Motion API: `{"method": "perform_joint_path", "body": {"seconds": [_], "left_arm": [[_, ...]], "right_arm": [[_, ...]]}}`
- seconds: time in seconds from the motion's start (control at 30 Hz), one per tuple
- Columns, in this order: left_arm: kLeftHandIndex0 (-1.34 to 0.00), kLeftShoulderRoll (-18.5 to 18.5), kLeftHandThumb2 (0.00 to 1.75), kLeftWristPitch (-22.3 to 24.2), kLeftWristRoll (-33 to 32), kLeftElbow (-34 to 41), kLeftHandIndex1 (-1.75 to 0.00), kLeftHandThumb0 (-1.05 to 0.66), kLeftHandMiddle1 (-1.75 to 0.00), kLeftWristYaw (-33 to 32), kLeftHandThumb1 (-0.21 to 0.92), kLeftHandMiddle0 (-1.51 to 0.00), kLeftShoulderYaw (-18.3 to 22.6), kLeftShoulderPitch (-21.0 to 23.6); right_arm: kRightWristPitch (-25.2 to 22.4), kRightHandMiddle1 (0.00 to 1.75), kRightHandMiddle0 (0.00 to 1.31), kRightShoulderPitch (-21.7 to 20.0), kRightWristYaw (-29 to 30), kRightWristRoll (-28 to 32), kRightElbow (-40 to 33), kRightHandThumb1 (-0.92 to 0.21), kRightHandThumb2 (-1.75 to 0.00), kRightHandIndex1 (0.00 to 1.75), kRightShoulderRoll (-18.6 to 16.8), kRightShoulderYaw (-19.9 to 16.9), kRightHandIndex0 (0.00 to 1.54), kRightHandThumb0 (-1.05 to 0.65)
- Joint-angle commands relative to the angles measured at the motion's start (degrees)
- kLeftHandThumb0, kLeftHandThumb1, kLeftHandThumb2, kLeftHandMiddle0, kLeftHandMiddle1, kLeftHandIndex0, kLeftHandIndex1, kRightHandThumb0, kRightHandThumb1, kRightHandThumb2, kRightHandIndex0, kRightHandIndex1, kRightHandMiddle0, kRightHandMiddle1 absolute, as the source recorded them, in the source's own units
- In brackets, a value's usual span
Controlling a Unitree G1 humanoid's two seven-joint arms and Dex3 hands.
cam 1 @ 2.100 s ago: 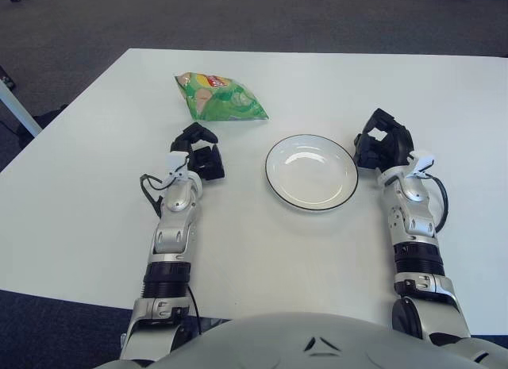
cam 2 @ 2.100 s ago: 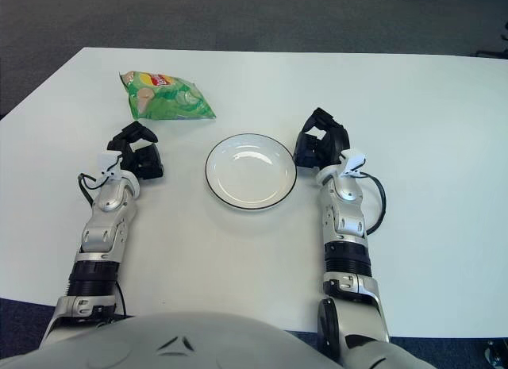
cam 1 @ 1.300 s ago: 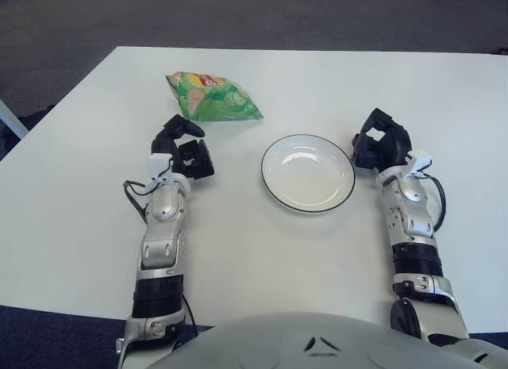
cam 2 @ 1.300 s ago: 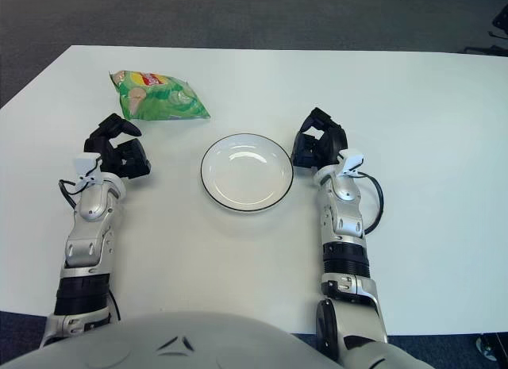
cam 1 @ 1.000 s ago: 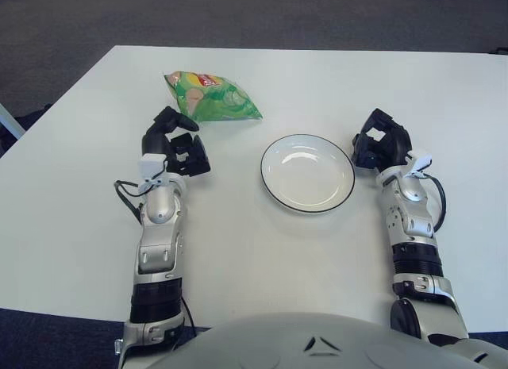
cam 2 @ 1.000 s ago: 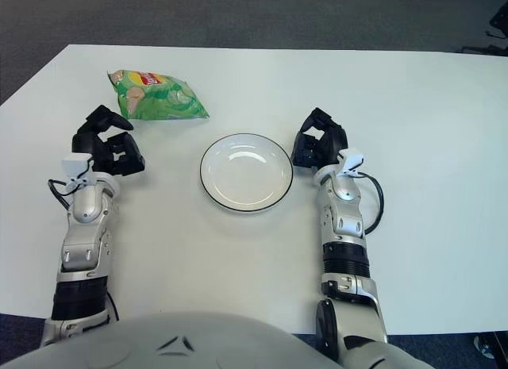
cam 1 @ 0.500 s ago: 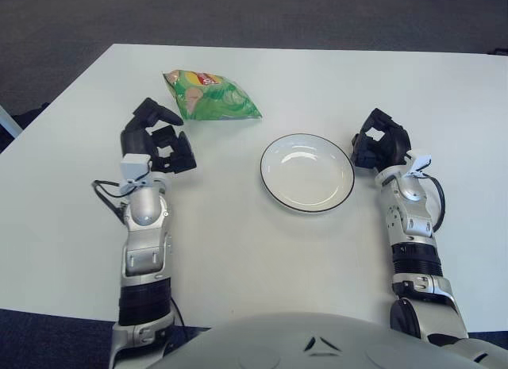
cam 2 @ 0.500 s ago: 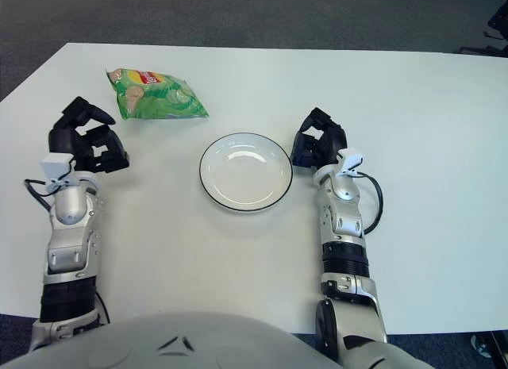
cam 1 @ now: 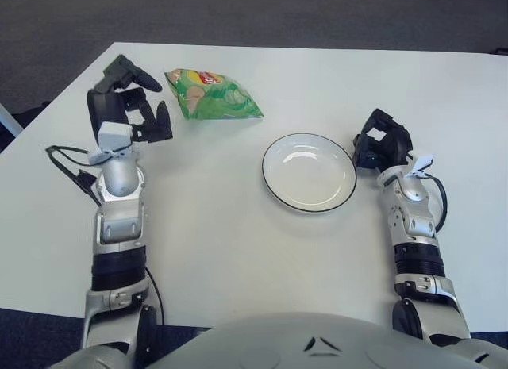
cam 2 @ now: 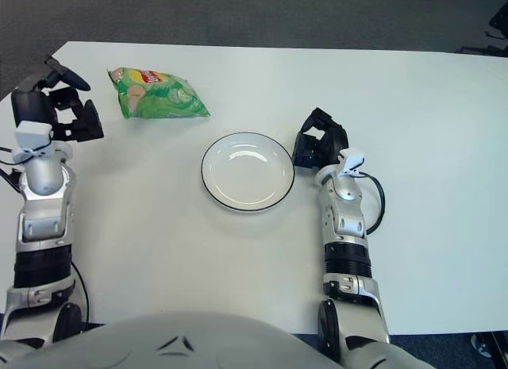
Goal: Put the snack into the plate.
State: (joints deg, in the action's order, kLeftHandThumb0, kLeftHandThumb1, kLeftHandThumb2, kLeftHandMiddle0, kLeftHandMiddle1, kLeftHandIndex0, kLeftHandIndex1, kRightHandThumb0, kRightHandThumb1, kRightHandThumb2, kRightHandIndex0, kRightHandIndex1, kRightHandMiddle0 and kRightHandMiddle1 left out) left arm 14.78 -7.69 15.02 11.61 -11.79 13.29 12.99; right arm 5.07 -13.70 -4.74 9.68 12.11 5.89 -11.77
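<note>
1. Left hand [cam 1: 127, 103]: raised above the worktop [cam 1: 238, 226] near its left edge, toward the far-left corner. Fingers spread and relaxed, nothing between them. The silver forearm runs from the near-left edge up to the hand, with a black cable looping off its left side.
2. Snack [cam 1: 213, 95]: green crisp bag with a red logo patch, lying flat on the worktop in the far-left part, just to the right of the left hand. A visible gap of white surface separates the bag from the fingertips; no contact.
3. Plate [cam 1: 309, 172]: white, shallow, with a dark rim line, sitting flat near the middle of the worktop, slightly toward the right. Nothing in it. It sits nearer the near edge than the snack and well apart from it.
4. Right hand [cam 1: 382, 144]: shows just to the right of the plate, close to its rim. Fingers curled inward, holding nothing. Contact with the plate cannot be told. A black cable loops beside the right wrist.
5. Worktop surround: dark grey carpet floor [cam 1: 262, 16] beyond the far edge.
</note>
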Motion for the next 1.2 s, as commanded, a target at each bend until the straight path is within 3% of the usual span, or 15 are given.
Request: {"method": "perform_joint_path", "body": {"seconds": [0.0,0.23,0.47,0.73,0.9,1.07,1.17], "left_arm": [[-0.72,3.7,1.48,-1.1,3.9,0.3,-1.75,-0.54,-1.75,0.5,0.19,-1.30,-0.3,1.7],[-0.71,4.7,1.46,2.8,7.2,7.0,-1.75,-0.53,-1.75,2.3,0.20,-1.29,-0.6,-1.1],[-0.68,8.8,1.41,6.3,10.4,7.5,-1.75,-0.51,-1.75,6.7,0.24,-1.23,-1.7,4.4],[-0.67,12.6,1.40,6.6,9.1,7.1,-1.75,-0.51,-1.75,12.4,0.25,-1.21,-2.8,6.7],[-0.71,15.3,1.46,2.5,14.4,-3.0,-1.75,-0.53,-1.75,9.9,0.20,-1.25,-6.8,13.1],[-0.72,16.5,1.47,2.4,16.9,-6.2,-1.75,-0.54,-1.75,10.4,0.19,-1.27,-8.9,15.0],[-0.73,17.4,1.49,0.9,18.2,-14.2,-1.75,-0.54,-1.75,9.2,0.18,-1.29,-10.8,18.4]], "right_arm": [[-0.6,1.75,0.76,6.1,0.2,0.1,1.7,-0.14,-1.53,1.75,-0.9,-0.3,1.36,-0.56],[-0.9,1.75,0.76,6.2,0.4,-0.1,1.5,-0.14,-1.53,1.75,-0.9,-0.2,1.36,-0.56],[-1.4,1.75,0.76,6.3,0.7,-0.1,1.1,-0.14,-1.53,1.75,-0.9,-0.2,1.36,-0.56],[-1.5,1.75,0.76,6.4,0.7,0.0,0.9,-0.14,-1.53,1.75,-0.9,-0.2,1.35,-0.56],[-1.0,1.75,0.76,6.3,0.4,0.1,1.3,-0.14,-1.54,1.75,-0.9,-0.2,1.35,-0.56],[-0.8,1.75,0.77,6.3,0.2,0.2,1.5,-0.14,-1.54,1.75,-0.8,-0.2,1.35,-0.56],[-0.8,1.75,0.77,6.2,0.1,0.3,1.5,-0.13,-1.54,1.75,-0.8,-0.3,1.35,-0.56]]}}
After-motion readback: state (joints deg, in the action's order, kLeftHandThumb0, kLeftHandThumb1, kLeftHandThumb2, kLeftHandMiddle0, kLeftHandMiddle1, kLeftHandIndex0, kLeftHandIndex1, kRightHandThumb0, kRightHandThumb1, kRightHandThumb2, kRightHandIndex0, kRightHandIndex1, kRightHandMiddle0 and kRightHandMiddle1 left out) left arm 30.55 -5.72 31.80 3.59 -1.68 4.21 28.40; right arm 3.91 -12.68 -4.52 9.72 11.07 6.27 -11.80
